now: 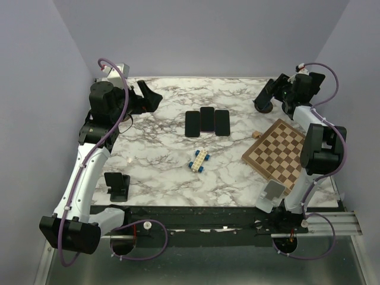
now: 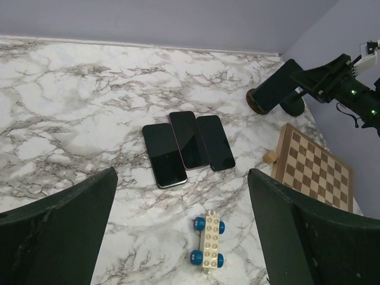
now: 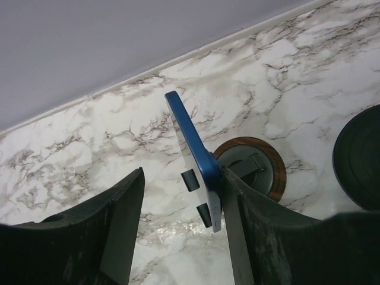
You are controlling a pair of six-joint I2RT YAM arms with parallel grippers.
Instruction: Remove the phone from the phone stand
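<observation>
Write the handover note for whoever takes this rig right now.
The left gripper is open and empty, held above the table's far left and looking toward three phones lying flat mid-table.
The right gripper is open and straddles the blue phone. One finger touches the phone and the other is apart from it.
The phone is at its stand in the far right corner and looks not yet lifted.
Done: the approach.
Left: close on the phone, lift it clear of the stand, set it down.
</observation>
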